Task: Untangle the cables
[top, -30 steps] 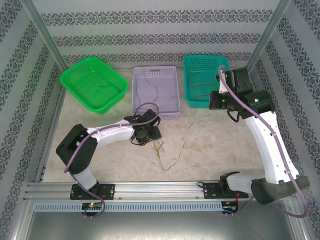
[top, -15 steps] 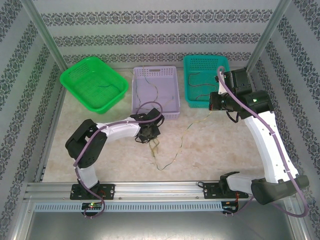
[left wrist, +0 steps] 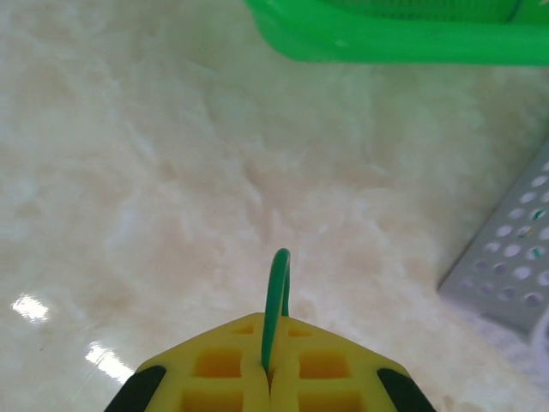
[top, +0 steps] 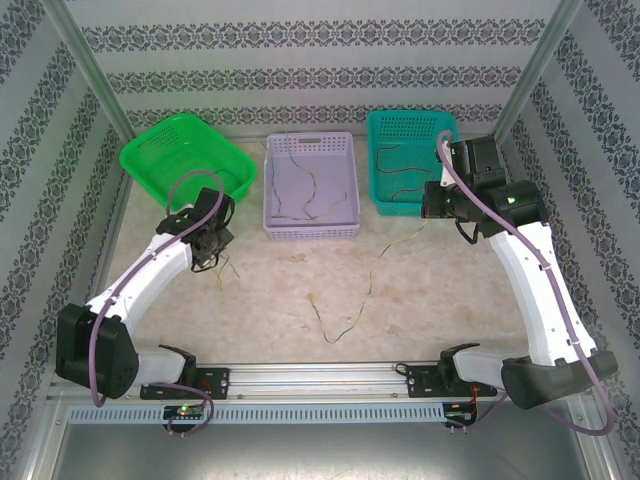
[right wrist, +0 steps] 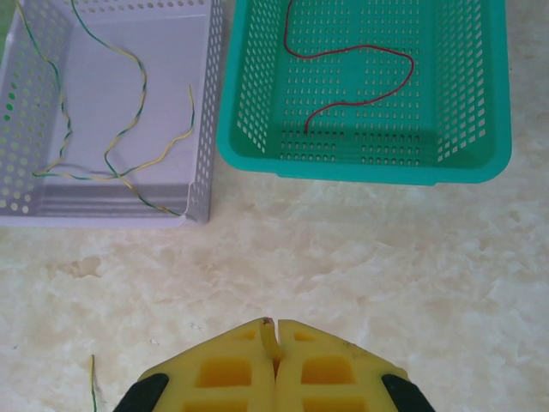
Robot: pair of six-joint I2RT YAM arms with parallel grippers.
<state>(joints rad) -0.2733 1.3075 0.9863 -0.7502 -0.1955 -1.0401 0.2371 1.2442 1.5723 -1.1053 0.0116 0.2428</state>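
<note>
Now, left gripper [left wrist: 270, 376]: jaws pressed together on a green cable [left wrist: 276, 292], which rises in a narrow loop from the seam between the yellow pads.
Left gripper's place: just near of the green basket [top: 137, 158], off its near-right corner, above bare tabletop [top: 450, 290].
Right gripper [right wrist: 275, 342]: closed, tips meeting; a short yellowish stub sits in the seam, so it seems to pinch the end of the long yellow-green cable [top: 360, 312], though the contact itself is too small to be sure.
Long cable's run: from the right gripper it slants near and left across the tabletop, ending in a bend near the middle of the table's near side.
Lavender basket [right wrist: 206, 112]: at the far middle, holding several yellow-green strands [right wrist: 129, 129] that cross one another on its floor.
Teal basket [right wrist: 360, 168]: to the right of the lavender one, close beside it but apart; a red cable [right wrist: 360, 51] lies curled inside.
Green basket's contents: one short dark cable [top: 215, 172] near its right wall.
In the way: from above, the right arm's wrist overlaps the teal basket's near-right corner, and the left arm's wrist hides where its jaws meet the green cable.
Loose end: a thin green-yellow tip [right wrist: 93, 378] shows on the tabletop at the left of the right wrist view.
</note>
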